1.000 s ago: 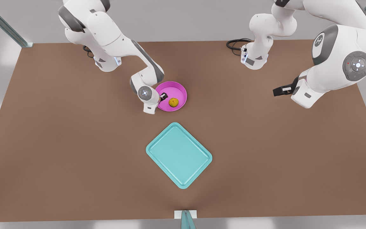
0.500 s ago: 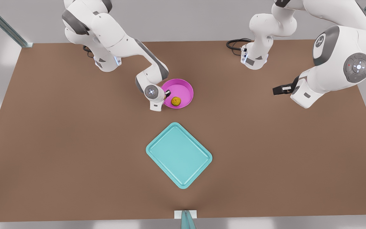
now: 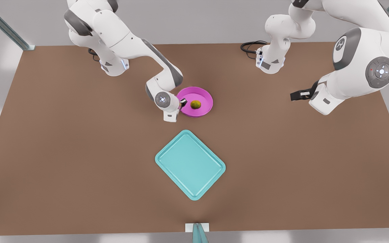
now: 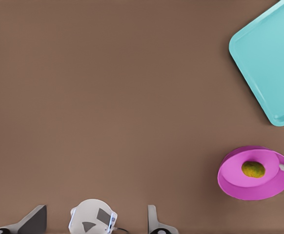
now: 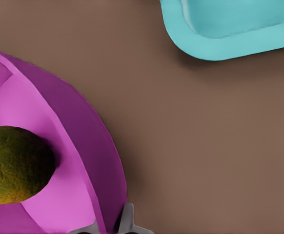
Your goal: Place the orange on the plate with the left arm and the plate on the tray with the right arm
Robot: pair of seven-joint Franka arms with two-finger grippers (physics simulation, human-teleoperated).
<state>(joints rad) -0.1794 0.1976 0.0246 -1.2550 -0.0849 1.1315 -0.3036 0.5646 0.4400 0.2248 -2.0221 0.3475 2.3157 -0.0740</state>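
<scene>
Right claw [image 3: 182, 103] grips the plate [image 3: 204, 108] rim, orange [image 3: 195, 104] inside; left claw [image 3: 294, 97] waits, grip unclear.

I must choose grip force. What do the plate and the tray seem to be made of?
The plate looks like smooth, matte plastic: even magenta, thin raised rim, no glare. The tray seems the same kind, perhaps plastic or painted metal: flat teal with soft sheen, rounded moulded corners.

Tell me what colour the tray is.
Teal-turquoise all over; the tray shows best in the front view.
</scene>
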